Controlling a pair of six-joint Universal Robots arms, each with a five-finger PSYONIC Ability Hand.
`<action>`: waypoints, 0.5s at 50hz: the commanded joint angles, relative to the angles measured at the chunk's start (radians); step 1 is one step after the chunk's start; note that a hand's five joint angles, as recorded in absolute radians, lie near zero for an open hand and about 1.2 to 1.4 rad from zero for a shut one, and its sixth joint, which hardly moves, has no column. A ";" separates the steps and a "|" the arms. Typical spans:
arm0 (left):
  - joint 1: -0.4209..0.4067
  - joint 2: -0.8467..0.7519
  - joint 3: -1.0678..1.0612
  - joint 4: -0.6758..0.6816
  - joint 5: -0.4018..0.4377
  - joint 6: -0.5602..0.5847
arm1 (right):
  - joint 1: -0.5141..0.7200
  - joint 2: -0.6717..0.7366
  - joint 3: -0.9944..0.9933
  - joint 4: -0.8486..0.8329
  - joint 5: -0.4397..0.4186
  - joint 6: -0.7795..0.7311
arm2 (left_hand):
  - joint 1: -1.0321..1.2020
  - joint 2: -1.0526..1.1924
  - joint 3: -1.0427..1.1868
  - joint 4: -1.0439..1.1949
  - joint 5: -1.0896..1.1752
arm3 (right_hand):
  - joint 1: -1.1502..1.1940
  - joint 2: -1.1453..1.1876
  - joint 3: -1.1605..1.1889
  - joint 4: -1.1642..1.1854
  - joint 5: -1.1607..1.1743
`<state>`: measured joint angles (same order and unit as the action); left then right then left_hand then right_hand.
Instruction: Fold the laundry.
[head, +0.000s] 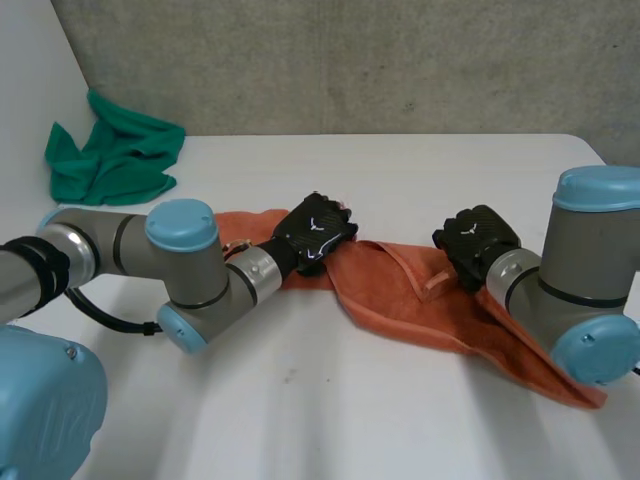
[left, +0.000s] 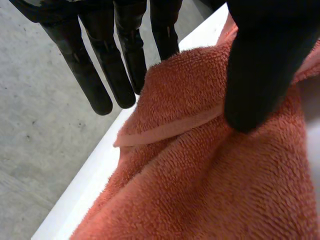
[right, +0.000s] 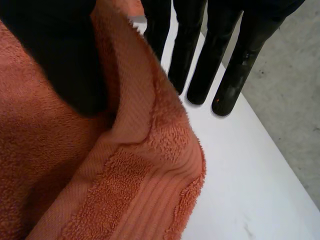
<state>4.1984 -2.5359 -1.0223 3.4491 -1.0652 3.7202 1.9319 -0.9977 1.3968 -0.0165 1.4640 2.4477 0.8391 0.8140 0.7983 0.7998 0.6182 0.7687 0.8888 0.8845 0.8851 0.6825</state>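
My left arm (head: 185, 262) lies nearest, elbow bent, reaching to the orange towel (head: 400, 298). The towel lies as a rumpled strip across the middle of the white desk (head: 330, 410). It is thick terry loops with a flat woven band along its hem. My left hand (head: 315, 232) sits on the towel's left part, pinching a raised fold of hem between thumb and straight fingers. My right hand (head: 478, 240) sits on the towel's right part, nipping a ribbed edge the same way. The towel runs on beneath my right arm (head: 590, 290). Well beyond the towel, to its far left, a crumpled green cloth (head: 112, 158) lies on the desk by a grey concrete wall (head: 350, 60).
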 joint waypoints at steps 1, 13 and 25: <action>0.000 -0.015 0.008 0.012 -0.038 0.006 | -0.001 0.031 -0.064 0.000 0.004 0.010 | 0.557 0.582 0.598 0.596 0.603 | 0.628 0.507 0.512 0.511 0.539; 0.002 0.305 -0.229 0.243 -0.249 0.107 | -0.010 -0.127 -0.151 0.016 0.021 0.174 | 0.557 0.582 0.598 0.596 0.604 | 0.628 0.507 0.512 0.511 0.539; -0.006 0.753 -0.545 0.154 -0.257 0.102 | -0.067 -0.217 -0.190 0.150 0.007 0.212 | 0.557 0.582 0.598 0.596 0.604 | 0.628 0.507 0.512 0.511 0.539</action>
<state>4.1930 -1.9893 -1.4173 3.6776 -1.3240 3.8293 1.8857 -1.1955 1.2198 0.0549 1.4773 2.6575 1.0838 1.1800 1.1886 1.1966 0.9419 0.9863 1.1715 1.1770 1.1870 0.9912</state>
